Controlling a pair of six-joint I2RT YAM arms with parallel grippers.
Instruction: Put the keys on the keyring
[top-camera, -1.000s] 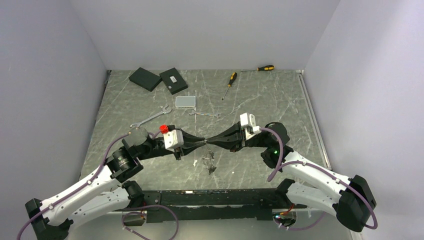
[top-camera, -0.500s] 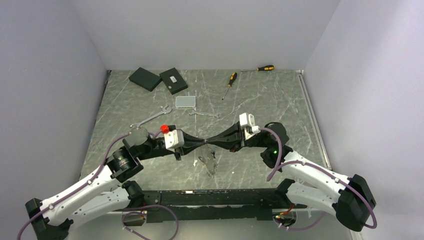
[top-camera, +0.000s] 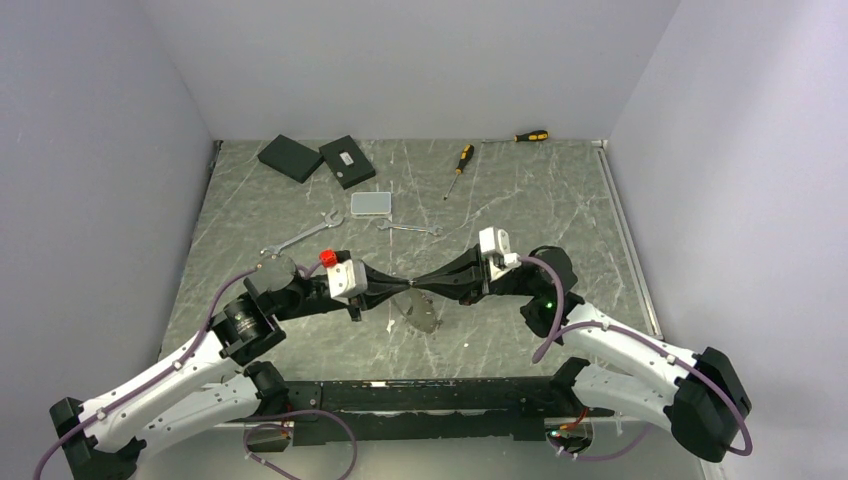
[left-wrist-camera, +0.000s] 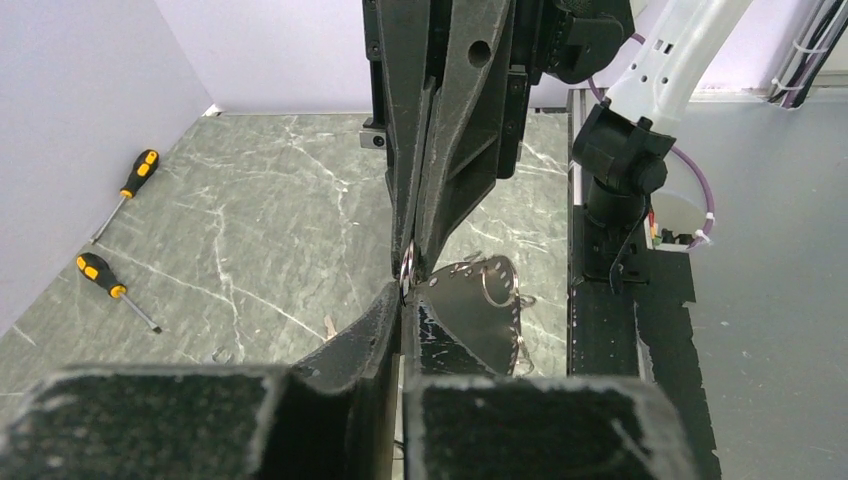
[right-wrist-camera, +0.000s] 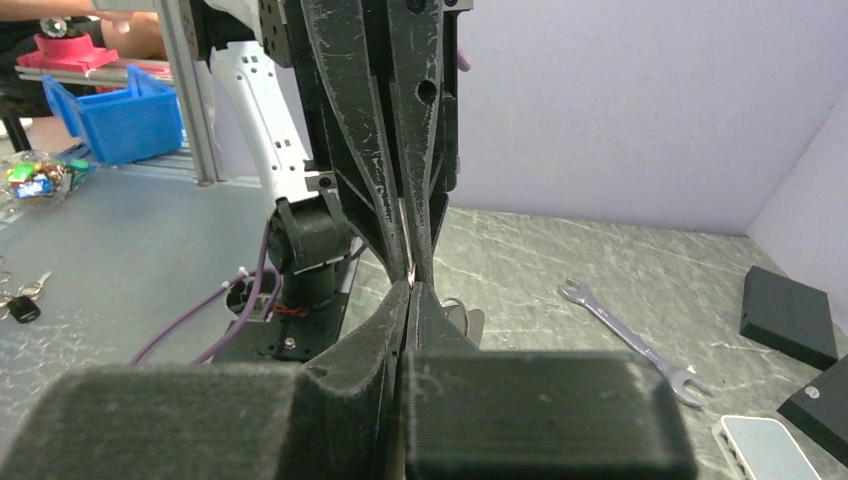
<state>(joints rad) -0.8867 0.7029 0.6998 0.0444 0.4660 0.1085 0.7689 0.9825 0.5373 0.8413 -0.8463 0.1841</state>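
My left gripper (top-camera: 407, 286) and right gripper (top-camera: 419, 286) meet tip to tip above the middle of the table, both with jaws shut. In the left wrist view a small silvery ring of the keyring (left-wrist-camera: 406, 268) is pinched between my left gripper (left-wrist-camera: 402, 296) and the right gripper (left-wrist-camera: 413, 258). A dark flat tag (left-wrist-camera: 470, 315) with a second wire ring (left-wrist-camera: 498, 283) hangs just beside the tips; it shows as a grey flap (top-camera: 421, 309) in the top view. I cannot make out single keys or coloured tags. In the right wrist view my right gripper (right-wrist-camera: 411, 288) touches the left fingertips (right-wrist-camera: 398, 245).
Two silver wrenches (top-camera: 300, 237) (top-camera: 408, 228) lie behind the grippers. Two yellow-and-black screwdrivers (top-camera: 458, 168) (top-camera: 528, 136) lie at the back. Two black boxes (top-camera: 290, 157) (top-camera: 347, 161) and a small grey case (top-camera: 371, 203) sit at the back left.
The bundle that hung below the tips still hangs just under them. Both arms have hardly moved.
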